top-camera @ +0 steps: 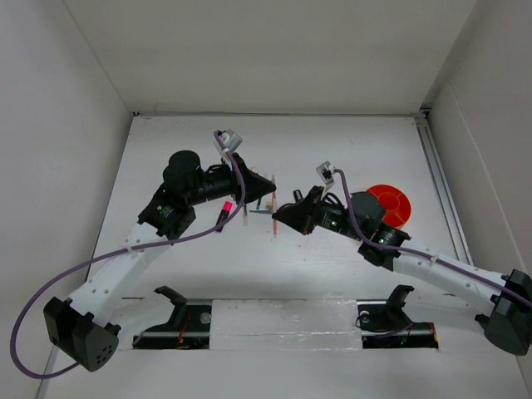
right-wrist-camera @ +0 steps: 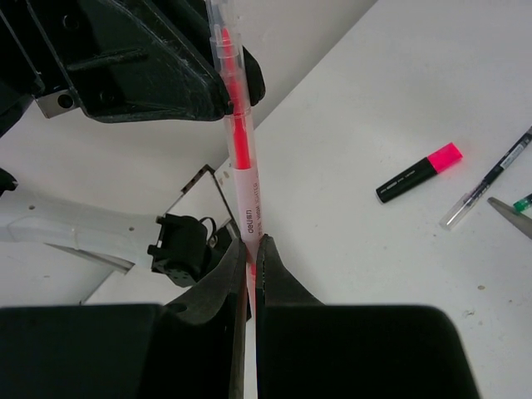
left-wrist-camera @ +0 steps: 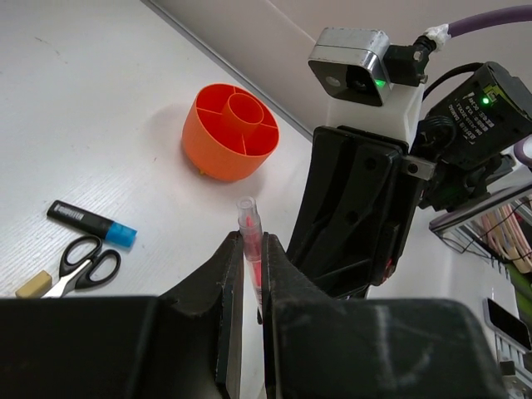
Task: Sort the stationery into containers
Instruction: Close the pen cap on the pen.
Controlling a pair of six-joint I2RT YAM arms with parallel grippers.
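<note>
The red pen (right-wrist-camera: 237,158) hangs mid-air at the top view's centre, clamped by our left gripper (left-wrist-camera: 252,248) and right gripper (right-wrist-camera: 252,249). The orange cup (left-wrist-camera: 230,133), upper left of the left wrist view, looks empty. The blue-capped marker (left-wrist-camera: 91,225), scissors (left-wrist-camera: 83,264), eraser (left-wrist-camera: 33,284) and pink-capped marker (right-wrist-camera: 420,173) lie outside it, so we judge sorting barely begun.

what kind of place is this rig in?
Probably a lab data-collection cell: a white table boxed in by plain white walls, left arm and right arm bolted at its near edge, plus a staged orange compartment cup.
</note>
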